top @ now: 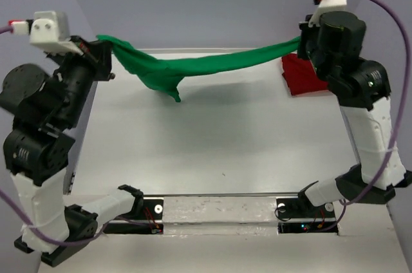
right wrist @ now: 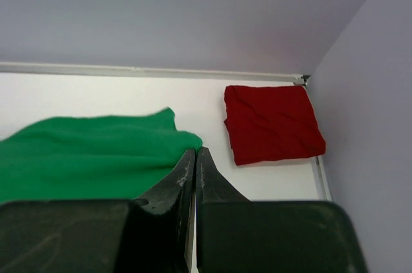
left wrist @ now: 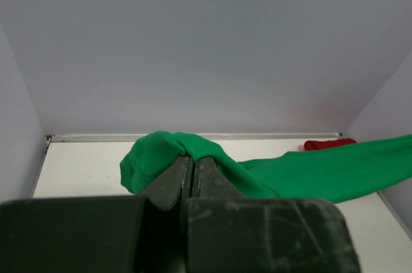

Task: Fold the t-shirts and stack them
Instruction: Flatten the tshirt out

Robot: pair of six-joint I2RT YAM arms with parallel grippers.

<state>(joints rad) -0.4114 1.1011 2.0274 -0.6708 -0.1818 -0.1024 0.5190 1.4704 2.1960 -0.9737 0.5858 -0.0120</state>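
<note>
The left hand (left wrist: 192,162) is pinched shut on the left end of the green t-shirt (top: 193,67) and the right hand (right wrist: 195,154) on its right end, stretching it in the air above the far side of the desk (top: 212,150), with a loose fold sagging left of centre. The red t-shirt (right wrist: 273,123) lies folded in the far right corner. It seems best to lower both ends together, evenly taut, so the cloth lands flat.

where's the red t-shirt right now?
Top view: the dark red t-shirt lies folded on the table at its far right corner, partly behind the right arm, beside the right end of the stretched green t-shirt.
</note>
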